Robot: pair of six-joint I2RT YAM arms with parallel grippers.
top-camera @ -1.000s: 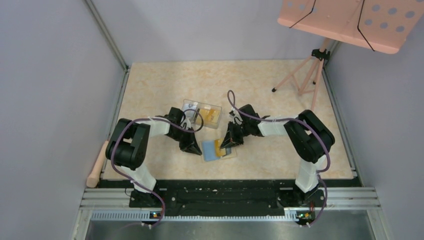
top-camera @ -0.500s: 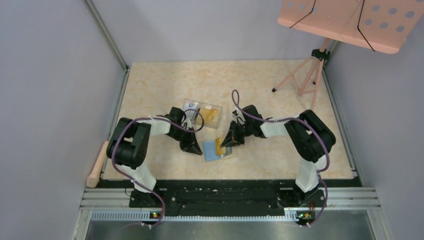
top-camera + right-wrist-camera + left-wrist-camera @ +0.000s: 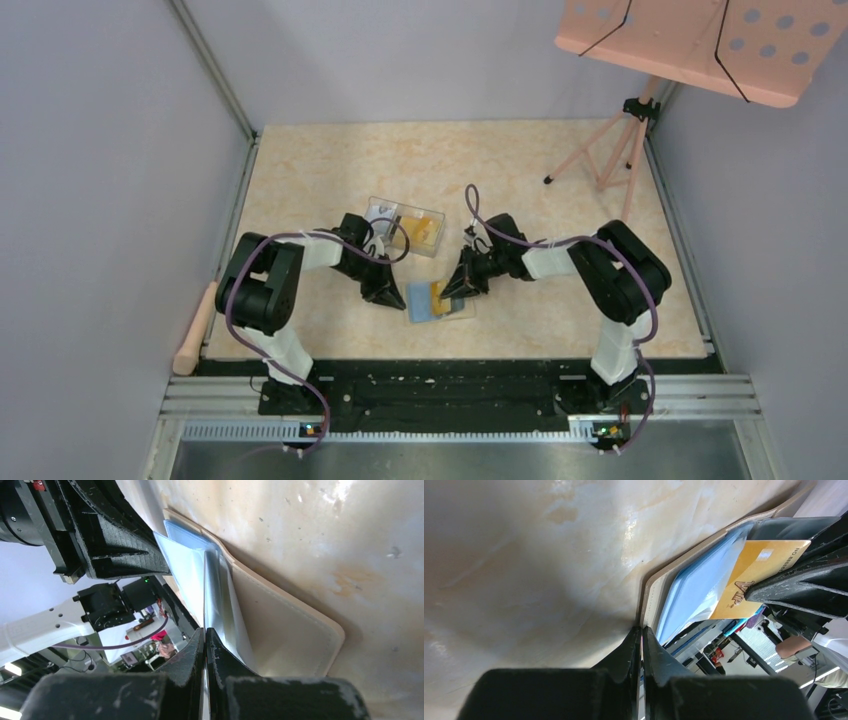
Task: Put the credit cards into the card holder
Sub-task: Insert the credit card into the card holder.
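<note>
The card holder (image 3: 423, 306) lies open on the table near the front, blue pockets up, with a beige rim (image 3: 651, 587) and a beige flap (image 3: 285, 630). My left gripper (image 3: 392, 293) is shut on its left edge (image 3: 642, 630). My right gripper (image 3: 456, 288) is shut on a golden credit card (image 3: 441, 296). The card's lower end lies against the blue pockets (image 3: 694, 585). The card's face shows in the left wrist view (image 3: 759, 575), pinched by the right fingers (image 3: 804, 585). In the right wrist view the card shows edge-on (image 3: 205, 605) between the shut jaws (image 3: 205, 629).
A clear plastic box (image 3: 405, 225) holding more yellow cards stands just behind the two grippers. A pink music stand (image 3: 700, 40) on tripod legs (image 3: 600, 160) is at the back right. A wooden handle (image 3: 193, 330) lies off the table's left edge.
My right gripper has barely moved with the golden card, still over the blue pockets. My left gripper has not moved, still on the holder's edge.
</note>
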